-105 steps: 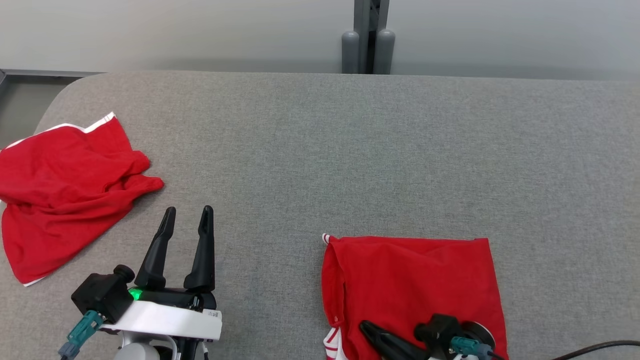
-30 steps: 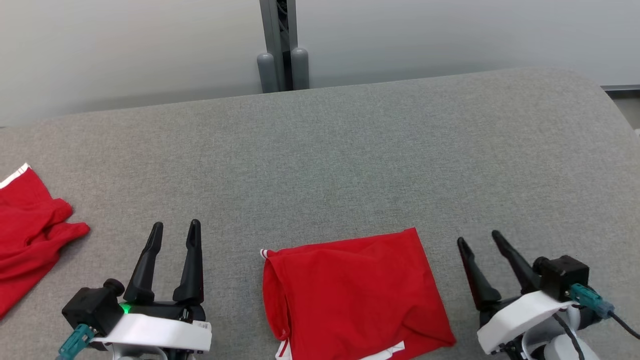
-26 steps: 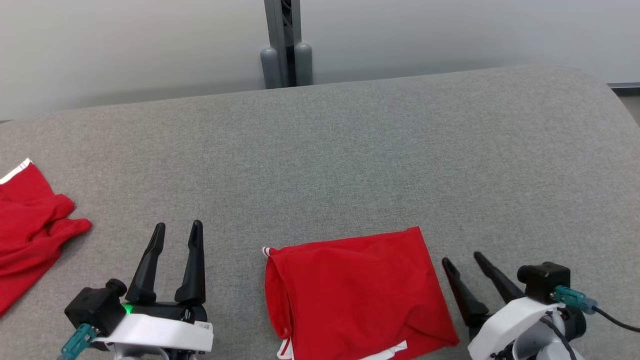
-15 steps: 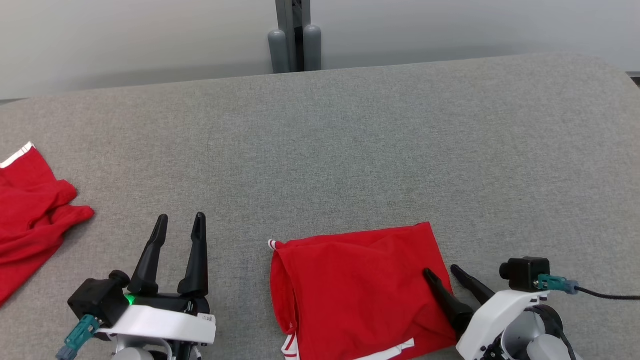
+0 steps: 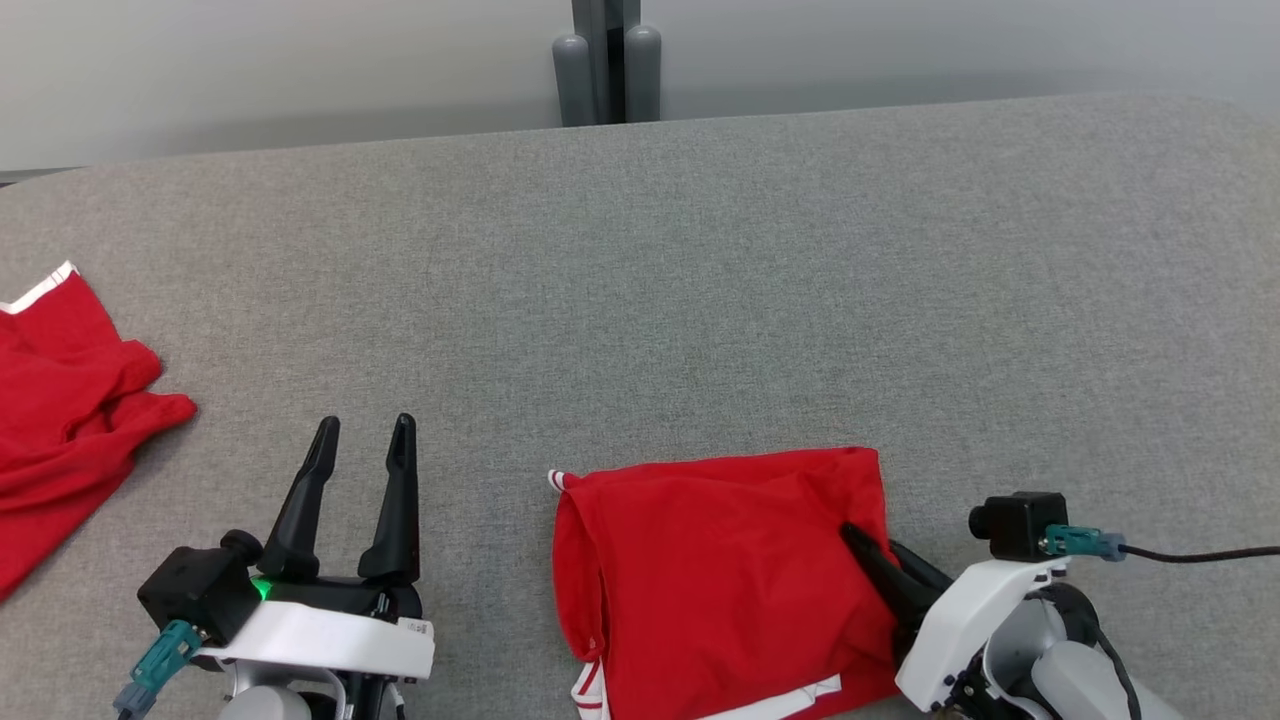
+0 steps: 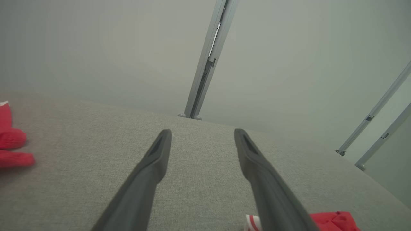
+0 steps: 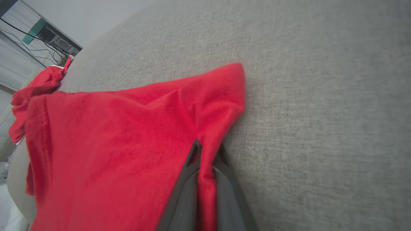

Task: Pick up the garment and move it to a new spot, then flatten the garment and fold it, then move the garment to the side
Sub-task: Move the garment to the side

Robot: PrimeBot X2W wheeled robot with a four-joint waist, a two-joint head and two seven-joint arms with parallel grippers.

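Observation:
A folded red garment [image 5: 720,575] with white trim lies on the grey table near the front edge. My right gripper [image 5: 868,545] is shut on the garment's right edge, the cloth pinched between its two fingers. In the right wrist view that same red fabric, the garment [image 7: 112,144], bunches up between my right gripper [image 7: 205,150]. To the left of the garment, my left gripper [image 5: 362,430] stands open over bare table, nothing between its fingers; it shows open in its own view too, left gripper [image 6: 202,133].
A second, crumpled red garment [image 5: 60,420] with a white hem lies at the table's far left edge. A grey post [image 5: 605,60] stands behind the table's back edge. The grey table [image 5: 700,280] stretches wide beyond the grippers.
My right gripper moved left from beside the garment onto its right edge and shut on the cloth. The head camera shifted slightly. The left gripper moved a little and came down slightly.

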